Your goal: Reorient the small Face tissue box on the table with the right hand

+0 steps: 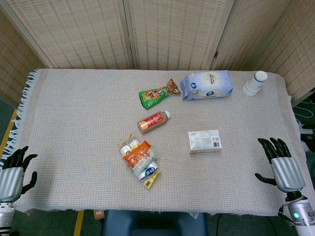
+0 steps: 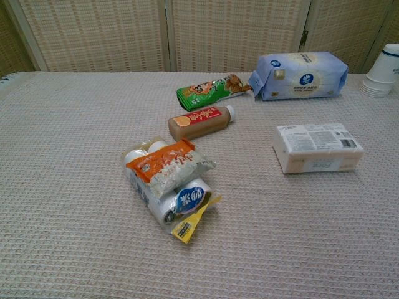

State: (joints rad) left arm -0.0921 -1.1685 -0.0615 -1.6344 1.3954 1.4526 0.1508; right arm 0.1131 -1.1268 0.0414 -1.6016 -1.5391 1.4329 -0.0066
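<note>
The small tissue box (image 1: 205,141) lies flat right of the table's middle, its white printed label side facing up; the chest view shows the box (image 2: 318,147) at right with a pale orange side toward me. My right hand (image 1: 282,163) hovers at the table's right front edge, well to the right of the box, fingers spread and holding nothing. At the left front corner my left hand (image 1: 15,169) stays off the cloth, fingers apart and empty. Neither hand appears in the chest view.
A snack bundle (image 1: 141,157) lies front centre. A brown drink bottle (image 1: 153,122) and a green snack bag (image 1: 159,93) lie behind it. A large blue tissue pack (image 1: 206,85) and stacked paper cups (image 1: 255,82) sit at the back right. The woven cloth (image 1: 74,123) covers the table.
</note>
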